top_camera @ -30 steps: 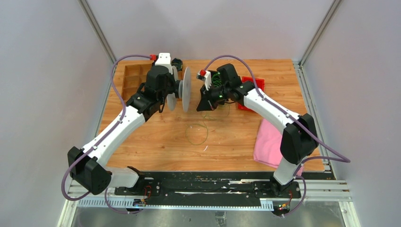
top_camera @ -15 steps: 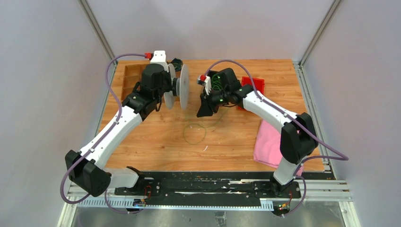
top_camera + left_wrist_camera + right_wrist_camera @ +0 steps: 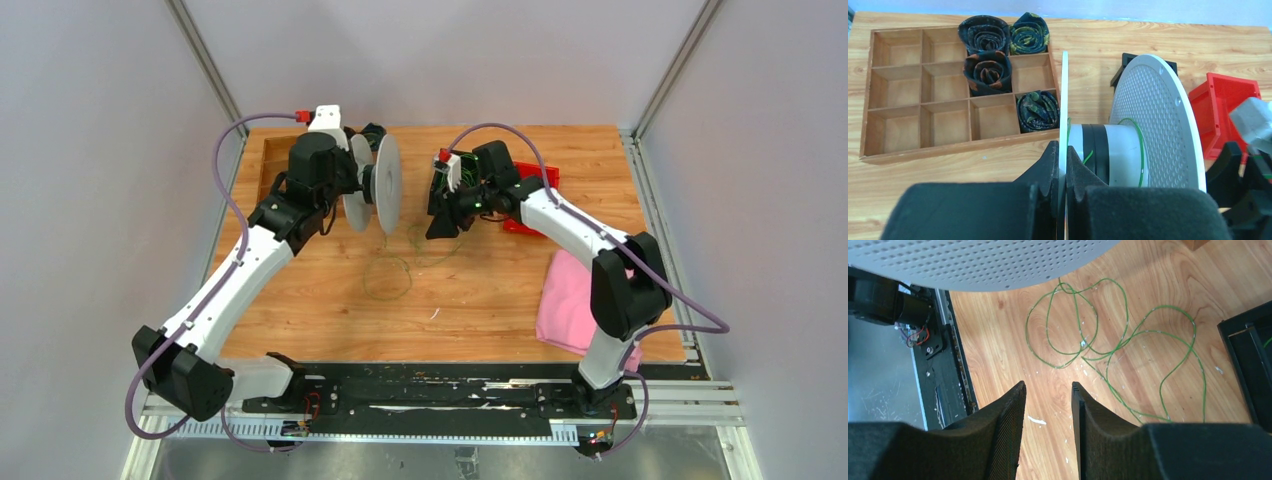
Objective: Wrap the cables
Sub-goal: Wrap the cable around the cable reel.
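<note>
**A:** We're looking down on a wooden desk sitting inside a pale grey booth. Plain walls are closing it in at the back and down both sides.

**B:** And aluminium posts are slanting up from the two far corners. Light is falling soft and even across the wood grain.

**A:** A black mounting plate is running along the near edge, and a ribbed metal rail is lying just below it.

**B:** Beneath that, a scuffed grey floor is showing.
</note>
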Action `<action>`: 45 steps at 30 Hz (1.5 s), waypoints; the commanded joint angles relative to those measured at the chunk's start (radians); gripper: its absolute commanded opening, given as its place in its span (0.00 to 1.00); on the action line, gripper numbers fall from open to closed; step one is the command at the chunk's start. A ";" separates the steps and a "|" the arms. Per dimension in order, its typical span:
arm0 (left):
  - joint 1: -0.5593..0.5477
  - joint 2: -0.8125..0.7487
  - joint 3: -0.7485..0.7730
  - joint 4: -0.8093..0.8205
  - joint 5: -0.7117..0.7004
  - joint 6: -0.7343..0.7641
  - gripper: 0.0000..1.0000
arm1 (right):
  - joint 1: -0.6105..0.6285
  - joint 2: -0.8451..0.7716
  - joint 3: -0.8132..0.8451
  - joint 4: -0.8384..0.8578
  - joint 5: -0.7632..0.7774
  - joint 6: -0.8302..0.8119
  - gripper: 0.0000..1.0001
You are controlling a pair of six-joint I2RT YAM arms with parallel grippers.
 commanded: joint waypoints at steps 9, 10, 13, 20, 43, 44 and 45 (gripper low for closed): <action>0.041 -0.034 0.063 0.045 0.061 -0.057 0.00 | 0.007 0.175 -0.062 0.379 -0.078 0.276 0.41; 0.042 -0.032 0.065 0.045 0.066 -0.060 0.00 | 0.012 0.185 -0.063 0.386 -0.077 0.276 0.41; 0.046 -0.025 0.069 0.045 0.075 -0.068 0.00 | 0.020 0.223 -0.066 0.408 -0.075 0.277 0.42; 0.056 -0.024 0.069 0.051 0.067 -0.068 0.00 | 0.020 0.192 -0.118 0.445 -0.066 0.249 0.42; 0.124 -0.037 0.124 0.025 0.161 -0.123 0.00 | 0.038 0.030 -0.173 0.453 0.069 0.191 0.40; 0.124 -0.036 0.131 0.024 0.170 -0.127 0.00 | 0.033 0.022 -0.166 0.443 0.078 0.188 0.40; 0.125 -0.034 0.138 0.024 0.180 -0.130 0.00 | 0.026 0.016 -0.160 0.431 0.091 0.190 0.40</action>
